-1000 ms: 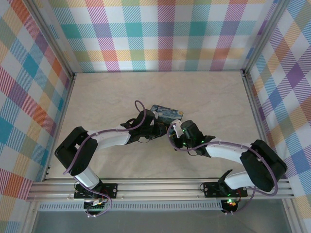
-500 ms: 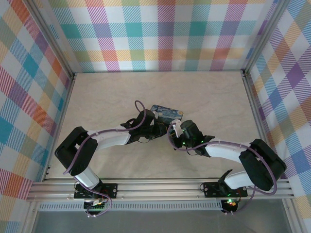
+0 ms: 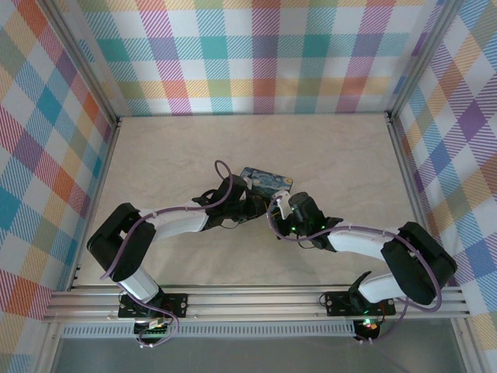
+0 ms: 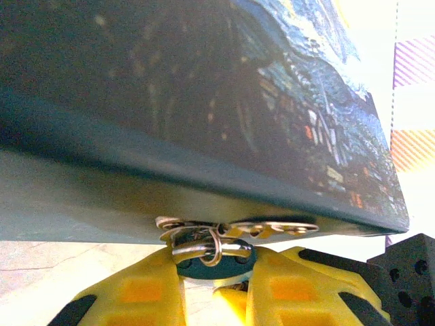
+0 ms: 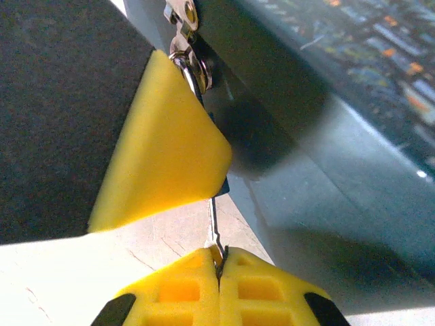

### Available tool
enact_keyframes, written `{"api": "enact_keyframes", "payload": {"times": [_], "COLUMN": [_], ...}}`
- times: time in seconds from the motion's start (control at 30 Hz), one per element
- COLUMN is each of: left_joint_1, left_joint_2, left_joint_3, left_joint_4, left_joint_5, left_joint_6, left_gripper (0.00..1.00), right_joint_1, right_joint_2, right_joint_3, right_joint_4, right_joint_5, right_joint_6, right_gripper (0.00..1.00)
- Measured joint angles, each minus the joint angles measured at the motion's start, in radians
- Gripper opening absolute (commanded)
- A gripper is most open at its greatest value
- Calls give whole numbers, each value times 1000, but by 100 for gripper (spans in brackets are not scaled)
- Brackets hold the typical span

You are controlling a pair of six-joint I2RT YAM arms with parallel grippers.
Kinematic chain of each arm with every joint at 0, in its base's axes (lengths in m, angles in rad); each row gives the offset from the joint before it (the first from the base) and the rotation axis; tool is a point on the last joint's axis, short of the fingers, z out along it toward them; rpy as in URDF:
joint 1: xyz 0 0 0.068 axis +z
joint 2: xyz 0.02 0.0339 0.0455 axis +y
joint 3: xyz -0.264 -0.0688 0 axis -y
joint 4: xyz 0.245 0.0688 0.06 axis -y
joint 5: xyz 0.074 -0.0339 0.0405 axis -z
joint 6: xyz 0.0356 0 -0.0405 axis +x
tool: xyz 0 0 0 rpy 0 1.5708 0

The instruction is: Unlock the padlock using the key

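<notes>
left gripper (image 4: 217,285) clamps the padlock (image 4: 212,265) hanging at the tin (image 4: 204,102) edge, right gripper (image 5: 219,261) pinched shut on the thin key (image 5: 213,224) meeting it; an off-axis twist could slip the key or drag the tin.

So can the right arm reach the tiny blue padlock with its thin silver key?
Probably yes: the right gripper pinches the thin silver key, its tip seemingly at the tiny blue padlock held by the left gripper. Nothing sits between.
</notes>
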Motion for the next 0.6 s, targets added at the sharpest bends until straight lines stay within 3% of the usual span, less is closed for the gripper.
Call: {"api": "enact_keyframes", "payload": {"times": [0.6], "left_joint_1": [0], "left_joint_2": [-13], "left_joint_3": [0], "left_joint_4": [0], "left_joint_5": [-12], "left_joint_6": [-6], "left_gripper": [13], "right_joint_1": [1], "right_joint_2": [4], "right_joint_3": [-17], "right_joint_4": [56], "right_joint_5": [38], "right_joint_6": [14], "right_gripper": [0]}}
